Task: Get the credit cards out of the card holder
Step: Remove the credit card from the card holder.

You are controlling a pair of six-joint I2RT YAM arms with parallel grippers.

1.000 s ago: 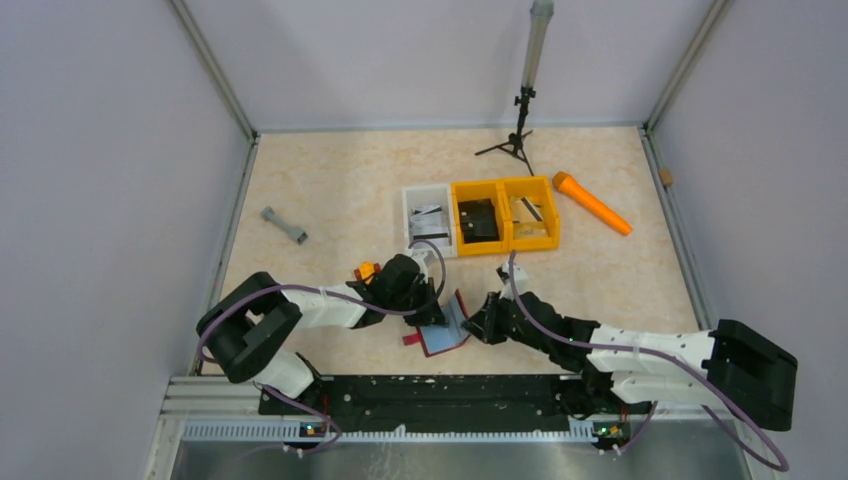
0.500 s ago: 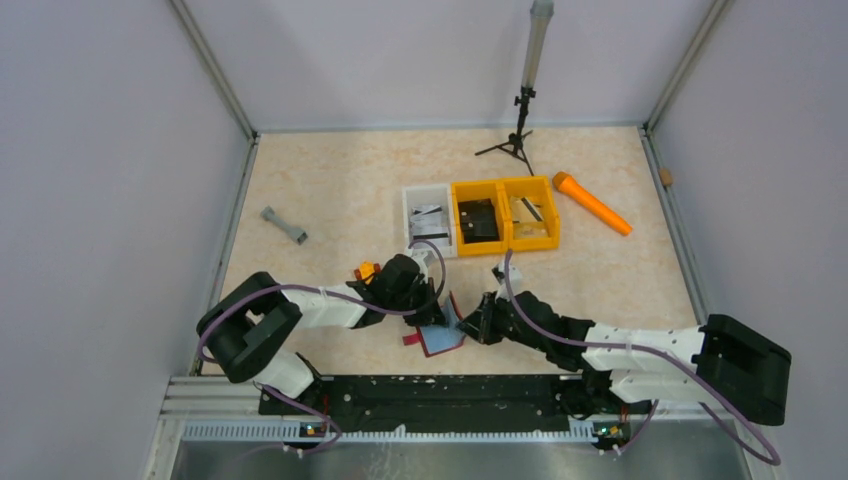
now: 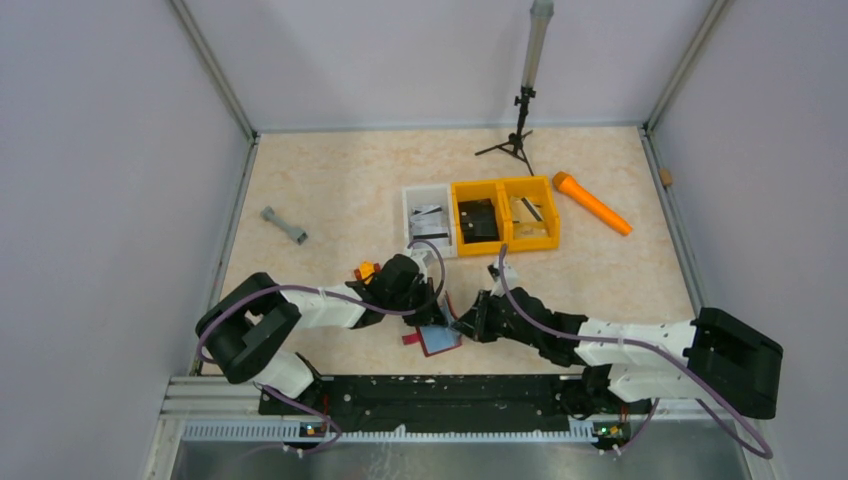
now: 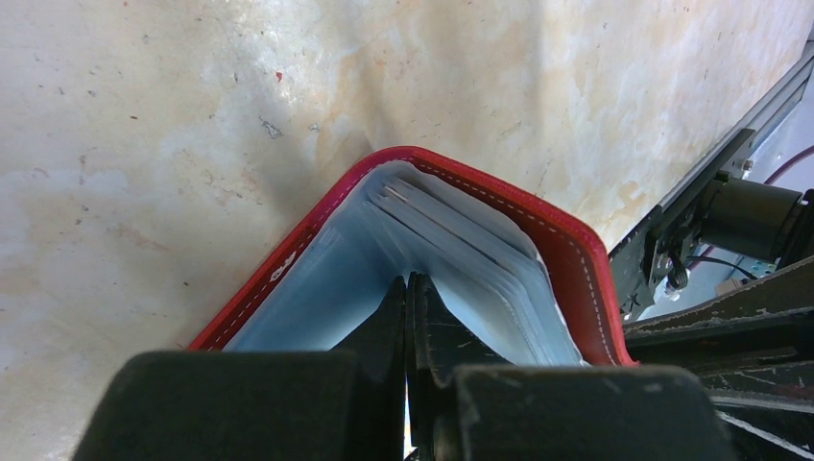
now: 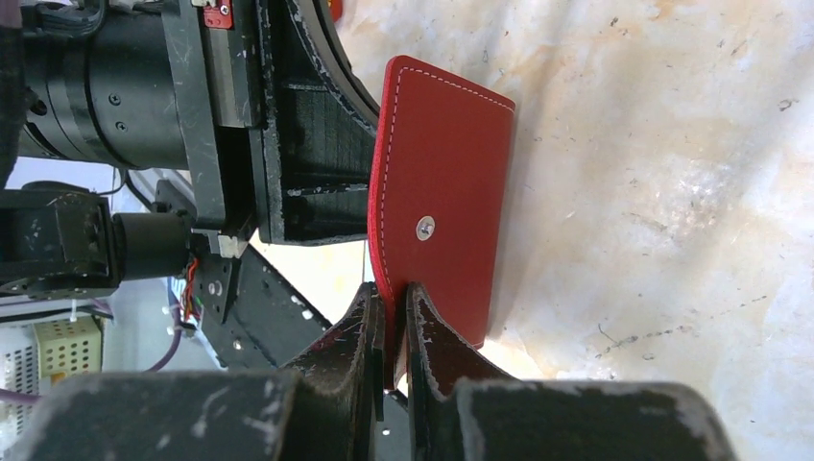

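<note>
The dark red card holder lies open near the table's front edge, between both grippers. In the left wrist view it stands open in a V. Pale grey-blue pockets line it, and thin edges of the credit cards show in them. My left gripper is shut, its tips pressed into the fold; I see nothing between the fingers. In the top view it is over the holder's left half. My right gripper is shut on the edge of the holder's red outer flap and holds that flap upright, with the gripper at the holder's right side.
A white bin and two yellow bins holding cards and dark items stand behind. An orange cylinder, a small tripod, a grey bar and a red-and-yellow block lie around. A black rail runs along the near edge.
My right gripper has moved left with the holder's flap, folding it further up towards the left gripper. The left gripper has stayed in place.
</note>
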